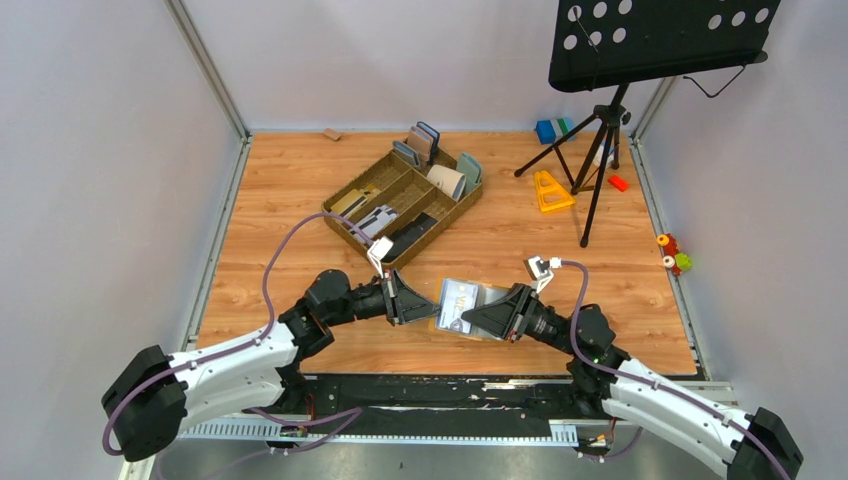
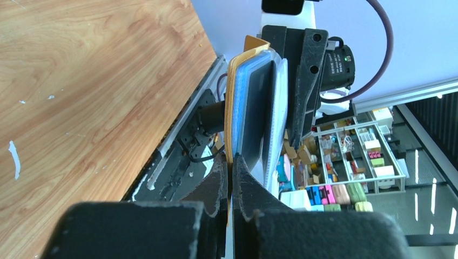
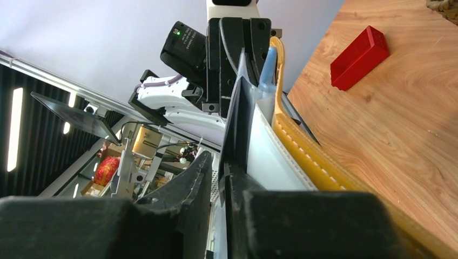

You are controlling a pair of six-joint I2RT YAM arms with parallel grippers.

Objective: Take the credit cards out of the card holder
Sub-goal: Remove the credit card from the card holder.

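The mustard-yellow card holder [image 1: 447, 322] hangs open between my two grippers, well above the table's near edge. A pale credit card [image 1: 458, 300] shows on its upper face. My left gripper [image 1: 425, 305] is shut on the holder's yellow flap [image 2: 232, 108]; its jaws [image 2: 231, 162] pinch that edge tightly. From the other side my right gripper [image 1: 482, 315] reaches in. In the right wrist view the right gripper [image 3: 219, 162] is closed on a thin card [image 3: 236, 129] seen edge-on and dark, with the yellow stitched cover [image 3: 302, 145] beside it. The other cards are hidden in the slots.
A brown compartment tray [image 1: 345, 188] with upright wallets and flat items stands behind the grippers. A music stand on a tripod [image 1: 600, 130] stands at the back right, near a yellow triangle [image 1: 550, 190] and a small red block [image 1: 618, 183]. Small toys [image 1: 675, 255] lie off the right edge.
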